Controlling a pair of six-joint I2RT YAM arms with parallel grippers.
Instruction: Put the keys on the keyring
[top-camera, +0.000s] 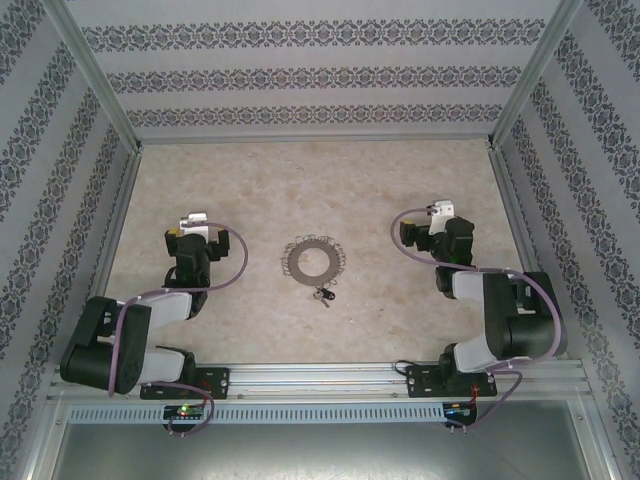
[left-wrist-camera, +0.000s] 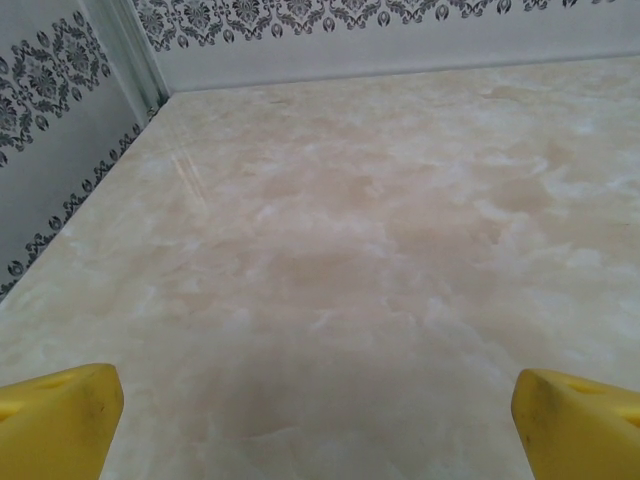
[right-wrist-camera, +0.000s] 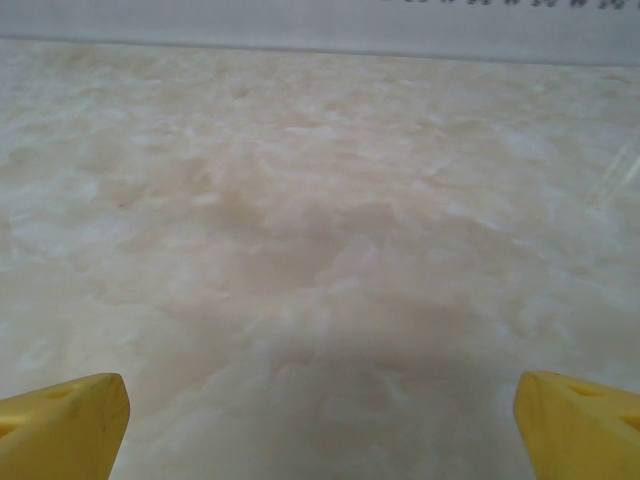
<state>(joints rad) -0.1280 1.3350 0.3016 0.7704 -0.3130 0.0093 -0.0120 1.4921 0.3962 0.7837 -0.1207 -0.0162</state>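
Note:
The keyring (top-camera: 296, 262), a flat grey ring fringed with small wire loops, lies flat in the middle of the table. Just in front of it lies the small key (top-camera: 323, 296), close to the ring's near rim. My left gripper (top-camera: 190, 222) is moving above the table, well to the left of the ring. My right gripper (top-camera: 437, 211) is also moving in the air, well to its right. In the left wrist view the left gripper (left-wrist-camera: 315, 420) stands open with its yellow fingertips (left-wrist-camera: 55, 420) wide apart over bare table. The right gripper (right-wrist-camera: 320, 425) is likewise open, with nothing between its yellow fingertips (right-wrist-camera: 575, 425).
Patterned walls (top-camera: 300, 80) enclose the marbled table (top-camera: 300, 190) on three sides. A metal rail (top-camera: 320, 378) runs along the near edge, carrying both arm bases. Bare surface lies between each gripper and the ring.

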